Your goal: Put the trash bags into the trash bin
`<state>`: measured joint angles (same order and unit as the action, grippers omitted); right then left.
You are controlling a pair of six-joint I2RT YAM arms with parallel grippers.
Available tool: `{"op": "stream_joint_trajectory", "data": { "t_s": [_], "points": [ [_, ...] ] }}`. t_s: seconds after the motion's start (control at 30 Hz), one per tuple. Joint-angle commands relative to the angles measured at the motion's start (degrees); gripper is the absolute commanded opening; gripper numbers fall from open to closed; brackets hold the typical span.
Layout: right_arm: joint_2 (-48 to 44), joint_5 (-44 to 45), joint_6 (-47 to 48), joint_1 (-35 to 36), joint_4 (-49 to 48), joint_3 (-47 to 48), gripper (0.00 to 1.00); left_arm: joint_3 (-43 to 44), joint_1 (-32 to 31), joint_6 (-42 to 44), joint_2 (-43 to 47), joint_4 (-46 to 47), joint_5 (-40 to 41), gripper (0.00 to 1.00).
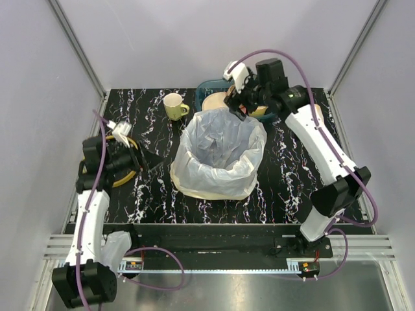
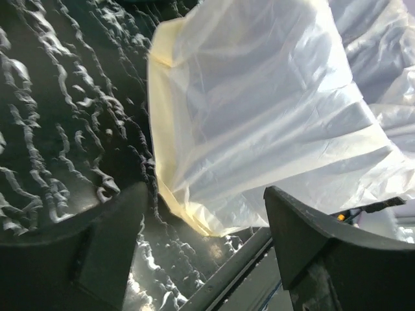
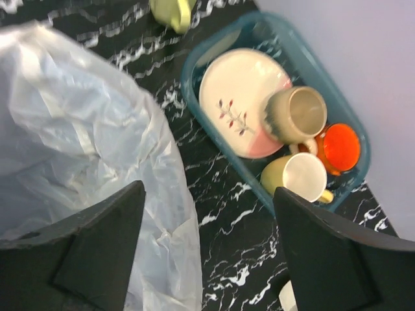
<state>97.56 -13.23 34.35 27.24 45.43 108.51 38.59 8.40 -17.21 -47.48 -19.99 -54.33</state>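
Big trash bag [image 1: 217, 155] stands mid-table, mouth open upward, film draped down to the tabletop; bin under it hidden. L gripper [image 2: 204, 201] wide open, empty, near bag's left side, not touching. R gripper [image 3: 207, 201] wide open, empty, over bag's far rim, beside dish basket [image 3: 186, 84].

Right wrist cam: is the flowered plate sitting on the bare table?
No, the plate lies inside the teal basket, with mugs beside it.

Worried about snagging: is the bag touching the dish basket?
Apart. The right wrist view shows a strip of bare table between the bag and the basket rim.
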Motion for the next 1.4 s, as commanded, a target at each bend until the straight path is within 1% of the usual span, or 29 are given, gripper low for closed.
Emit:
{"op": "stream_joint_trajectory", "data": {
  "t_s": [0.0, 0.03, 0.07, 0.1, 0.13, 0.17, 0.2, 0.27, 0.3, 0.4, 0.43, 0.47, 0.5, 0.57, 0.63, 0.7, 0.77, 0.8, 1.0, 1.03, 1.13, 1.17, 1.23, 1.27, 1.37],
  "points": [
    [-3.69, -2.23, -7.18, -0.17, 1.94, 7.5, 0.92, 16.22, 0.3, 24.77, -7.41, -19.61, 11.5, 0.83],
    [-3.95, -2.41, -7.97, -0.17, 2.47, 9.25, 0.98, 22.78, 0.38, 29.3, -9.45, -23.3, 16.31, 0.85],
    [-4.22, -2.41, -8.68, -0.17, 3.25, 10.05, 1.0, 25.54, 0.3, 34.04, -11.64, -30.74, 19.66, 0.86],
    [-4.65, -2.5, -10.25, -0.17, 3.61, 10.75, 1.0, 27.92, 0.38, 40.7, -15.58, -33.34, 23.87, 0.86],
    [-4.75, -2.41, -10.79, -0.17, 4.14, 12.15, 1.0, 30.21, 0.56, 44.59, -17.45, -35.1, 29.83, 0.87],
    [-4.83, -2.41, -11.4, -0.17, 5.62, 12.95, 1.0, 30.93, 0.65, 48.11, -19.38, -39.3, 31.98, 0.86],
    [-4.92, -2.41, -12.63, -0.17, 6.68, 13.83, 1.0, 30.67, 2.3, 52.5, -22.01, -39.95, 33.39, 0.86],
    [-4.75, -2.58, -13.34, -0.26, 10.71, 15.76, 1.0, 30.32, 3.19, 57.09, -25.18, -42.83, 35.95, 0.85],
    [-4.92, -3.37, -13.95, -0.44, 12.39, 16.2, 1.0, 29.8, 4.15, 59.64, -27.64, -42.85, 36.57, 0.86],
    [-6.32, -5.31, -16.67, -0.79, 17.14, 14.98, 1.0, 27.51, 4.69, 62.29, -32.39, -40.93, 38.76, 0.85],
    [-6.85, -5.75, -17.2, -1.05, 18.02, 13.15, 1.0, 26.98, 4.69, 63.43, -33.28, -40.49, 39.12, 0.85],
    [-7.64, -6.19, -17.82, -1.05, 18.98, 11.83, 1.0, 26.28, 4.69, 64.14, -33.81, -38.04, 39.73, 0.86],
    [-9.47, -6.19, -18.17, -1.14, 18.99, 10.33, 1.0, 23.84, 4.78, 63.97, -34.51, -35.93, 40.52, 0.86],
    [-11.42, -6.19, -18.53, -1.49, 18.56, 5.68, 1.0, 22.15, 4.69, 64.93, -35.74, -32.15, 42.28, 0.86],
    [-13.44, -6.36, -18.88, -2.02, 18.73, 3.04, 1.0, 21.79, 4.78, 66.78, -38.73, -31.78, 42.11, 0.85],
    [-14.58, -6.89, -19.23, -3.07, 19.17, 1.98, 1.0, 21.88, 4.78, 68.53, -41.27, -31.95, 41.32, 0.8],
    [-15.11, -7.59, -19.75, -4.56, 19.35, 1.27, 1.0, 21.88, 4.78, 69.76, -42.68, -31.61, 39.91, 0.79],
    [-15.38, -8.03, -19.93, -5.18, 19.35, 0.92, 1.0, 21.79, 4.69, 69.6, -44.17, -31.26, 39.65, 0.77],
    [-16.0, -9.53, -20.81, -7.9, 19.43, 0.47, 1.0, 21.35, 4.69, 69.86, -49.1, -25.46, 40.61, 0.68],
    [-16.0, -9.53, -20.81, -8.0, 19.43, 0.48, 1.0, 21.7, 4.69, 69.86, -49.54, -24.84, 40.79, 0.59],
    [-16.35, -9.44, -20.9, -8.52, 19.35, 0.39, 1.0, 21.97, 4.69, 70.03, -50.51, -23.96, 41.93, 0.48],
    [-16.43, -9.53, -20.99, -8.78, 19.35, 0.39, 1.0, 21.97, 4.69, 70.12, -50.6, -23.96, 42.19, 0.36],
    [-16.44, -9.44, -21.16, -9.31, 19.0, 0.12, 1.0, 21.71, 4.78, 70.74, -50.51, -24.04, 42.98, 0.31],
    [-16.44, -9.62, -21.51, -9.49, 18.82, 0.04, 1.0, 21.44, 4.69, 71.87, -50.43, -23.96, 43.25, 0.22],
    [-16.09, -10.67, -22.83, -10.72, 18.73, 0.82, 0.99, 21.09, 4.69, 73.2, -50.16, -24.39, 44.48, 0.07]
  ]
}}
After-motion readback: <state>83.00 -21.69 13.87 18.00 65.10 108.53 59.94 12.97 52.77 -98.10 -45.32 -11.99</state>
